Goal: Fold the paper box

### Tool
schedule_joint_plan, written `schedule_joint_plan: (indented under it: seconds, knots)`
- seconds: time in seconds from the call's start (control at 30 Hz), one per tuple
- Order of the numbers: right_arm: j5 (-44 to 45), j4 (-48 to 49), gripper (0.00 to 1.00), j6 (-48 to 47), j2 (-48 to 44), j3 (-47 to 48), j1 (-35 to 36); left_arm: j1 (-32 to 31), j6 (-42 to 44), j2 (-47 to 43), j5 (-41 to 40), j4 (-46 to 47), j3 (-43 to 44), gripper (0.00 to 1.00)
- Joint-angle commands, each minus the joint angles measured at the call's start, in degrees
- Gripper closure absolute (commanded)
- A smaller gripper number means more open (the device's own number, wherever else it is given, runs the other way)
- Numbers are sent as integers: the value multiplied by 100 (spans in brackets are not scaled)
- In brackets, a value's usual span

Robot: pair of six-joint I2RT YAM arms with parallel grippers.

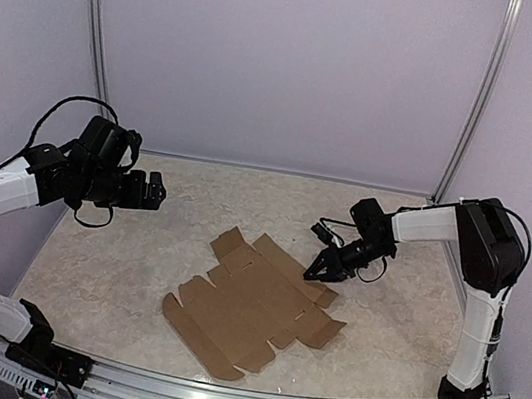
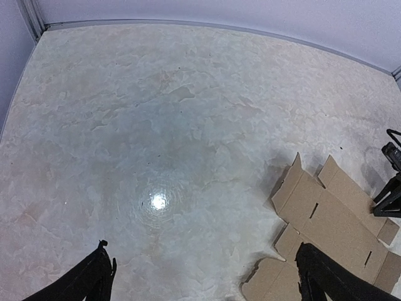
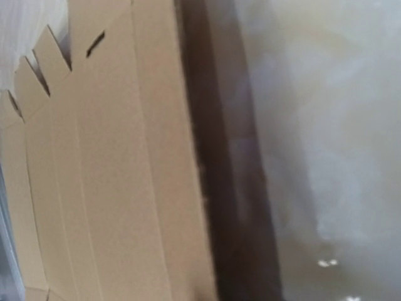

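Your table [image 1: 114, 267] carries the paper box [image 1: 249, 308] near its middle, a flat sheet; every fold remains. Your left gripper [image 1: 154, 192] hangs wide, well apart. Your right gripper [image 1: 322, 268] meets the far-right flap; grip cannot be told.

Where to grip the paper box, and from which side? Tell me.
Probably the long flap on the right edge of the paper box, approached from the right, low over the table. The sheet lies flat, so only its rim offers a hold, and the right wrist view shows shadow under that edge.
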Motion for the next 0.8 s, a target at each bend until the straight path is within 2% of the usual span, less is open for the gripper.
schedule_joint_plan:
  seconds: [0.0, 0.37, 0.77]
  knots:
    - [35, -253, 76, -136, 62, 129, 114, -46, -11, -95, -8, -59, 2, 1]
    - [144, -418, 77, -257, 201, 236, 286, -46, -20, -100, 2, -41, -12, 1]
    - [-112, -290, 80, -199, 436, 179, 397, -55, -31, -97, 2, -48, -16, 1]
